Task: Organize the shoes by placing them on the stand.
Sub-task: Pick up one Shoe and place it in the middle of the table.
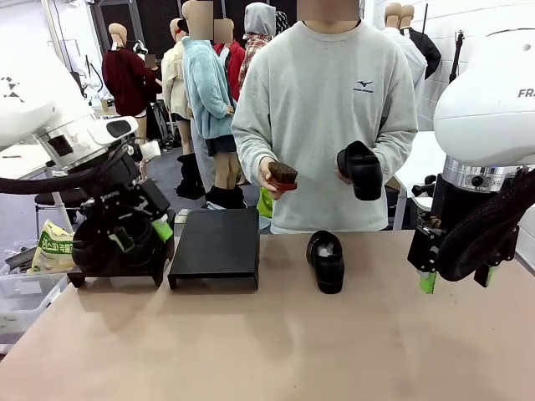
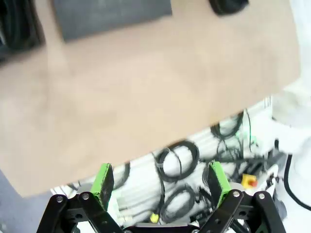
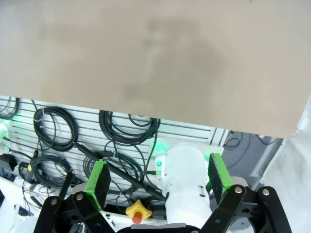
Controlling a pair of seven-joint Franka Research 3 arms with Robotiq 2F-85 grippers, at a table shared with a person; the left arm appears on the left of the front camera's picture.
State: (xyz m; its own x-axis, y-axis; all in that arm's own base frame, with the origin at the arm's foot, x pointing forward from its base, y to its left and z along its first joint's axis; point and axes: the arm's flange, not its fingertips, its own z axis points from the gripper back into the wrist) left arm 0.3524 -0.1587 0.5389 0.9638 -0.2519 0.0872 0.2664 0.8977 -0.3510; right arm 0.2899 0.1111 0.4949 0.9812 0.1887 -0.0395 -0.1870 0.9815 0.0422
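Tan bench [image 1: 251, 351]; a person in a grey sweatshirt [image 1: 326, 109] stands at the far edge. One black shoe [image 1: 325, 261] sits on the bench right of centre, toe toward the near side. Near it on the left, not touching, is a low black stand [image 1: 213, 246]. The person holds a second shoe [image 1: 360, 170] above the bench in one hand [image 1: 342, 173] — the other hand [image 1: 269, 177] holds a small brown object [image 1: 282, 173], kind unclear. Left tool [image 1: 142, 236] hangs low over another black stand [image 1: 117, 271] at far left, fingers apart; the dark shapes there are hard to tell apart. Right tool [image 1: 456, 280] hovers above the bench's right side — fingers apart.
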